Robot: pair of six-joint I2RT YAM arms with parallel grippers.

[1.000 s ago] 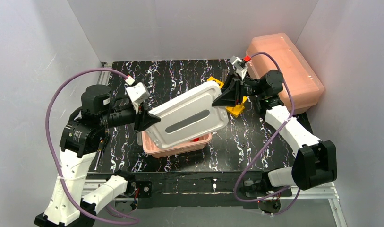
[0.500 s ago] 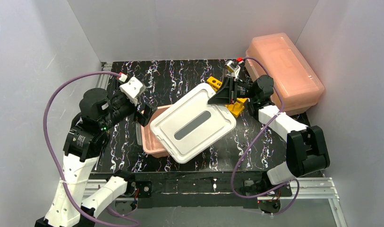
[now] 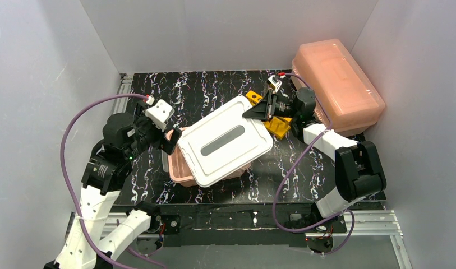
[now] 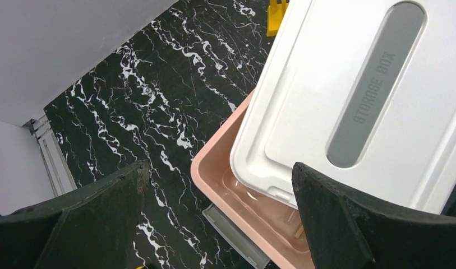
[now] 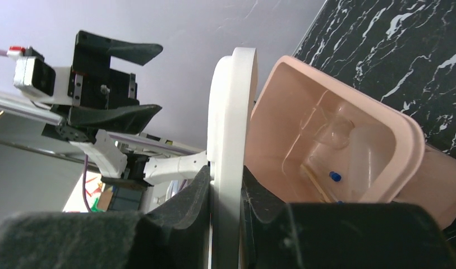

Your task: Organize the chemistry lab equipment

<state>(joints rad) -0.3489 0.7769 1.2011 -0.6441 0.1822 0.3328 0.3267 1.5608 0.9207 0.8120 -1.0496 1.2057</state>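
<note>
Seemingly late-stage: right gripper pinches white lid askew over pink tub; left gripper gapes empty; yellow rack outside.

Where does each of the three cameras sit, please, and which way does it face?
Top external: above and behind, looking down at the table; the left arm and right arm show.
Left wrist: looks down past the open left gripper at the white lid over the pink tub.
Right wrist: looks along the lid's edge, clamped in the right gripper, into the tub.
Shared: all three show lid and tub.
</note>
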